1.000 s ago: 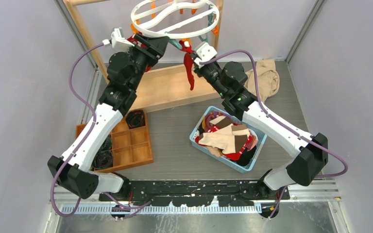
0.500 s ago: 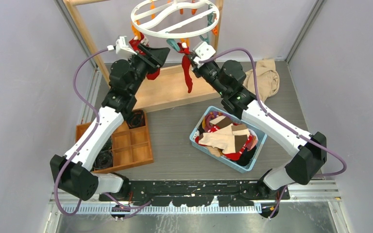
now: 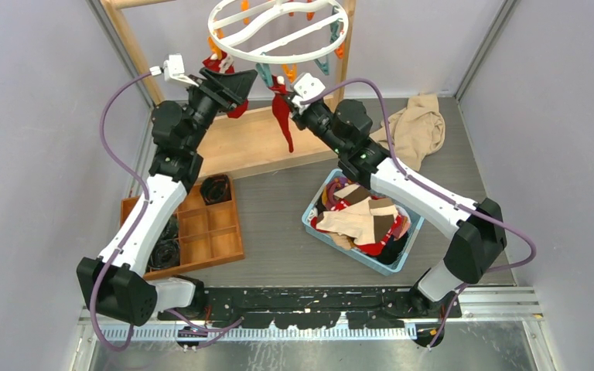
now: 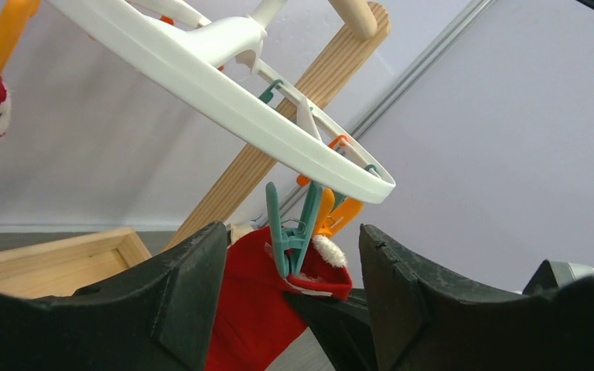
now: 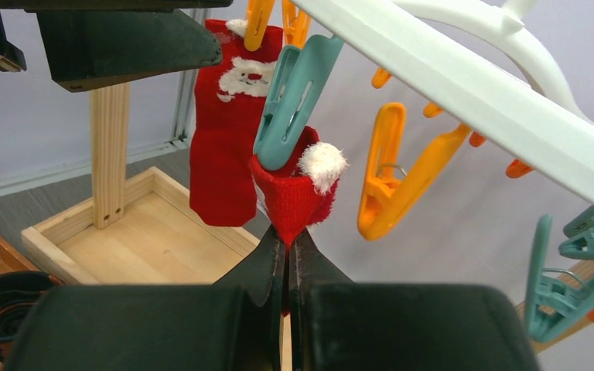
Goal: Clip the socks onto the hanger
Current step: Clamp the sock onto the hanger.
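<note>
The white ring hanger [image 3: 278, 56] hangs at the top centre with orange and teal clips. My right gripper [image 3: 286, 93] is shut on a red sock [image 3: 285, 127] just below its cuff; in the right wrist view the right gripper [image 5: 288, 246] pinches the sock [image 5: 294, 197] while a teal clip [image 5: 290, 100] bites the cuff. My left gripper [image 3: 232, 81] is open; in the left wrist view the left gripper [image 4: 292, 232] straddles that teal clip [image 4: 294, 232] without touching it. A second red sock [image 5: 228, 154] with a Santa face hangs from an orange clip [image 5: 257, 19].
A blue basket [image 3: 309, 218] of mixed socks sits at centre right. A wooden compartment tray [image 3: 201, 232] lies at the left. A beige cloth [image 3: 418, 124] lies at the back right. The wooden frame's base [image 3: 263, 147] and post [image 3: 131, 46] stand under the hanger.
Both grippers and the held red sock have shifted left under the ring. The second red sock is still beside the left gripper.
</note>
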Available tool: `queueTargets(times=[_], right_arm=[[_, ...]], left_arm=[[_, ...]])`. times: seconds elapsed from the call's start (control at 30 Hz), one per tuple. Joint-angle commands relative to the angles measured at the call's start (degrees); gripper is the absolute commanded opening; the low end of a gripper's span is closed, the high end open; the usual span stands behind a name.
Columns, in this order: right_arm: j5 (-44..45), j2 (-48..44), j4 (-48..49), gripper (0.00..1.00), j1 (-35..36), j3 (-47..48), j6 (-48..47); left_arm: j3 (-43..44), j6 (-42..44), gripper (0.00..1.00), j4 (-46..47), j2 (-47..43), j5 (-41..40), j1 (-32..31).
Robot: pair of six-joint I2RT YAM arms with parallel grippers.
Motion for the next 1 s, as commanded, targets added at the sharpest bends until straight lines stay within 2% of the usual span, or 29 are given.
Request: queueTargets(times=[0.0, 0.23, 0.4, 0.67, 0.97], right_arm=[[1.35, 0.12, 6.23, 0.02, 0.47, 2.29, 2.09], [2.06, 0.74, 9.97, 0.04, 0.68, 0.94, 4.06], [2.19, 1.3, 10.36, 0.04, 0.66, 1.11, 5.66], [2.41, 2.25, 10.31, 0.04, 0.72, 1.35, 6.28], [2.17, 2.81, 10.5, 0.03, 0.68, 1.91, 6.72]], left_arm=[[0.82, -0.08, 0.65, 3.71, -0.63, 3.86, 1.25], [3.72, 2.74, 0.7, -0.38, 0.34, 5.44, 1.36], [8.11, 5.39, 0.66, -5.99, 2.42, 6.8, 1.36], [11.89, 4.53, 0.64, -11.76, 4.25, 6.98, 1.36], [13.1, 3.83, 0.62, -13.76, 4.57, 6.93, 0.21]])
